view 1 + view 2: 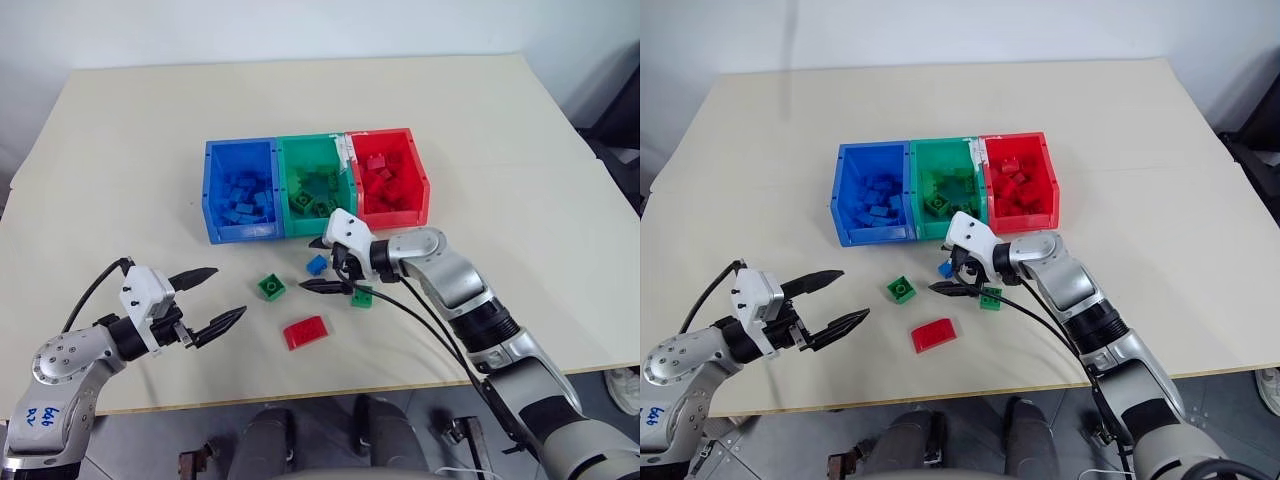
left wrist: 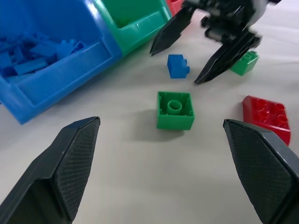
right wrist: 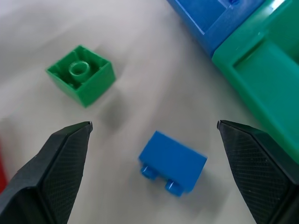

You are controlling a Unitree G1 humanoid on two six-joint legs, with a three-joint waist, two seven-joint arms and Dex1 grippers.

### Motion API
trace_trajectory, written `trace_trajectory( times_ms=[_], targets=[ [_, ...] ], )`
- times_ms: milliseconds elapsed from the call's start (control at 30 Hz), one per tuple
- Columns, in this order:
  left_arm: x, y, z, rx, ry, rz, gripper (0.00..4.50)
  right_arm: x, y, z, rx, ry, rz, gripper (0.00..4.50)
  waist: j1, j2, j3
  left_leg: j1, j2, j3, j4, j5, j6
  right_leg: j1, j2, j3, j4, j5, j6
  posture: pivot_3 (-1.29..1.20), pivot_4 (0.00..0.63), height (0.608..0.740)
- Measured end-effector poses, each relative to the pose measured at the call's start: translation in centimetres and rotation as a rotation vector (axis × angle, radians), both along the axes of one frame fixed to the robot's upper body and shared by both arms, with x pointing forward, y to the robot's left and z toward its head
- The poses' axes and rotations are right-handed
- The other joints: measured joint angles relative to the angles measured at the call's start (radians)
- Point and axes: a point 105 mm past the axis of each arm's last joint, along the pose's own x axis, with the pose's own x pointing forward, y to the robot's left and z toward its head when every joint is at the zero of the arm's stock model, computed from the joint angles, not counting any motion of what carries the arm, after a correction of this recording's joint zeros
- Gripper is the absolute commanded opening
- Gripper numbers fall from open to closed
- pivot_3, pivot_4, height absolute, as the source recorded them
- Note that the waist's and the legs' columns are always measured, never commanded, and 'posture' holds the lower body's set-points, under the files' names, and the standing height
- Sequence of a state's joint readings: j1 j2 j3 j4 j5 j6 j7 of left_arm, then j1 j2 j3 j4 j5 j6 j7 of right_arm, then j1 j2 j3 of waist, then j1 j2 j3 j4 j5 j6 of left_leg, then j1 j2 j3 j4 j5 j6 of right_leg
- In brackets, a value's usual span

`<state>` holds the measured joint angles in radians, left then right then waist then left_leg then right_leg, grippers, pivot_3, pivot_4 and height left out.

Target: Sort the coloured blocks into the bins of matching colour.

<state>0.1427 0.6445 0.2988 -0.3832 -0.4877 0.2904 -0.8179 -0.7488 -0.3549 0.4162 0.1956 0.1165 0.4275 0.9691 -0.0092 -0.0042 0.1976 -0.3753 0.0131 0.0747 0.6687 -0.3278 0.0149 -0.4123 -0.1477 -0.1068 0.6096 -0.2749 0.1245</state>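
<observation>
Three joined bins stand mid-table: blue, green and red, each holding several bricks of its own colour. In front of them lie a small blue brick on its side, a green brick, a second green brick and a red rounded brick. My right gripper is open, its fingers on either side of the blue brick without touching it. My left gripper is open and empty, left of the green brick and pointing towards it.
The beige table has wide bare room around the bins, and its front edge runs just below the red brick. Black cables hang from the right forearm over the table's front right.
</observation>
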Motion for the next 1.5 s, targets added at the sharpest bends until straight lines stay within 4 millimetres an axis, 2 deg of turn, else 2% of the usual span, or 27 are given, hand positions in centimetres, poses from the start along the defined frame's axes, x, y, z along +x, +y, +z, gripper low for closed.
trace_trajectory(
  times_ms=[100,167,300,333,500,600,700,833,900,967,1033,1167,1267,1433,1467,1500],
  targets=[
    [0.0,0.0,0.0,-0.001,0.005,0.001,4.50,0.2,-0.3,-0.7,-0.012,-0.003,-0.007,3.63,-0.002,0.000,0.000,0.000,0.000,0.000,0.000,0.000,0.000,0.000,0.000,0.000,0.000,0.000,0.000,0.00,0.150,0.740],
    [0.1,0.0,0.1,-0.002,0.002,-0.001,4.50,0.2,-0.4,-0.7,-0.016,-0.011,-0.007,2.87,-0.004,0.000,0.000,0.000,0.000,0.000,0.000,0.000,0.000,0.000,0.000,0.000,0.000,0.000,0.000,0.00,0.150,0.740],
    [0.1,0.0,0.1,-0.002,0.005,-0.001,4.50,0.3,-1.0,-0.7,-0.026,-0.019,-0.004,1.66,-0.008,0.000,0.000,0.000,0.000,0.000,0.000,0.000,0.000,0.000,0.000,0.000,0.000,0.000,0.000,0.00,0.150,0.740],
    [0.1,0.0,0.1,-0.002,0.005,-0.001,4.50,0.3,-1.1,-0.7,-0.026,-0.021,-0.006,1.62,-0.009,0.000,0.000,0.000,0.000,0.000,0.000,0.000,0.000,0.000,0.000,0.000,0.000,0.000,0.000,0.00,0.150,0.740],
    [0.2,0.0,0.3,-0.003,0.000,-0.002,4.50,0.5,-1.4,-0.4,-0.008,-0.023,-0.014,1.62,-0.016,0.000,0.000,0.000,0.000,0.000,0.000,0.000,0.000,0.000,0.000,0.000,0.000,0.000,0.000,0.00,0.150,0.740],
    [0.3,-0.1,0.4,-0.003,-0.006,-0.003,4.50,0.1,-1.3,1.0,0.061,-0.012,0.028,1.62,-0.018,0.000,0.000,0.000,0.000,0.000,0.000,0.000,0.000,0.000,0.000,0.000,0.000,0.000,0.000,0.00,0.150,0.740],
    [0.3,-0.1,0.4,-0.004,-0.006,-0.003,4.50,-0.5,0.0,4.3,0.173,0.007,0.086,1.62,-0.024,0.000,0.000,0.000,0.001,0.001,0.000,0.000,0.000,-0.001,0.000,0.001,0.001,0.000,0.000,0.00,0.150,0.740],
    [0.4,0.0,0.5,-0.012,-0.009,0.000,4.50,0.4,3.2,10.4,0.318,-0.082,0.094,1.62,-0.028,0.000,0.000,0.001,0.002,0.000,0.000,0.001,-0.001,-0.001,0.001,0.001,0.002,0.000,-0.001,0.00,0.150,0.740],
    [0.5,0.1,0.5,-0.024,-0.010,0.016,4.50,1.4,5.1,12.0,0.368,-0.117,0.061,1.62,-0.029,0.000,0.000,0.001,0.002,0.000,-0.001,0.001,-0.001,-0.001,0.001,0.001,0.002,0.000,-0.001,0.00,0.150,0.740],
    [0.6,0.4,0.4,-0.047,-0.012,0.053,4.50,2.1,6.8,11.8,0.379,-0.131,0.031,1.62,-0.031,0.000,0.000,0.001,0.001,0.000,-0.001,0.000,-0.001,-0.001,0.000,0.001,0.002,0.000,-0.001,0.00,0.150,0.740],
    [0.4,1.4,0.2,-0.070,-0.009,0.118,4.50,2.7,8.2,10.7,0.369,-0.128,0.009,1.62,-0.031,0.000,0.000,0.000,0.001,0.000,-0.001,0.000,-0.001,-0.001,0.000,0.001,0.002,0.000,-0.001,0.00,0.150,0.740],
    [0.0,2.8,-0.3,-0.090,0.010,0.214,4.50,3.7,9.6,9.0,0.331,-0.146,-0.041,1.62,-0.031,0.000,0.000,-0.001,0.000,0.000,-0.001,-0.001,0.000,-0.002,-0.001,0.000,0.001,0.000,-0.001,0.00,0.150,0.740],
    [-0.3,3.1,-0.9,-0.109,0.027,0.254,4.50,3.8,10.4,8.5,0.325,-0.169,-0.046,2.60,-0.036,0.000,0.000,-0.001,0.001,0.000,-0.002,-0.001,-0.001,-0.002,0.000,0.000,0.001,0.000,-0.001,0.00,0.150,0.740],
    [-0.4,3.1,-0.6,-0.107,0.012,0.263,4.50,3.7,10.4,8.4,0.332,-0.164,-0.023,4.27,-0.043,0.000,0.000,-0.001,0.001,0.000,-0.001,-0.001,-0.001,-0.002,0.000,0.001,0.001,0.000,-0.001,0.00,0.150,0.740],
    [-0.4,3.0,-0.5,-0.107,0.009,0.261,4.50,3.7,10.2,8.5,0.333,-0.163,-0.016,4.45,-0.044,0.000,0.000,-0.001,0.001,0.000,-0.001,-0.001,-0.001,-0.002,0.000,0.001,0.001,0.000,-0.001,0.00,0.150,0.740],
    [-0.3,3.0,-0.4,-0.107,0.006,0.259,4.50,3.7,10.0,8.6,0.335,-0.164,-0.007,4.45,-0.045,0.000,0.000,-0.001,0.001,0.000,-0.001,-0.001,-0.001,-0.002,0.000,0.001,0.001,0.000,-0.001,0.00,0.150,0.740]
  ],
)
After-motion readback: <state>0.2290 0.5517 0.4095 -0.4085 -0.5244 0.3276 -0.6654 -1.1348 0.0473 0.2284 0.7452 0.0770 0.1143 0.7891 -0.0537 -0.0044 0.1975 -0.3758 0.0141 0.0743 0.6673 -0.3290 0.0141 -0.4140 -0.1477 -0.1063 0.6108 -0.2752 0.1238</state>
